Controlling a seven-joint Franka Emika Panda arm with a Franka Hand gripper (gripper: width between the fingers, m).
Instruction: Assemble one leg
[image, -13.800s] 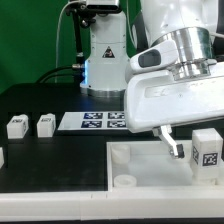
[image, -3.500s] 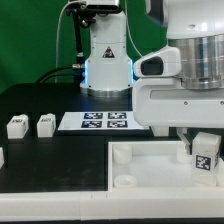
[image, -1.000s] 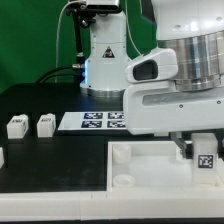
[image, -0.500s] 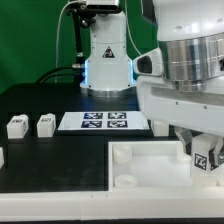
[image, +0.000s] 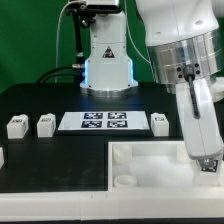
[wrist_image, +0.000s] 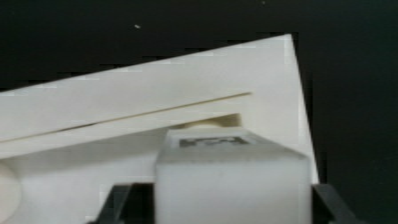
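At the panel's corner on the exterior view's right, the gripper clamps a leg.

Close up, the wrist view shows the leg squeezed between the two dark fingers, tag edge visible, just over the white panel. Farther back, three more legs lie on the black table, either side of the marker board.
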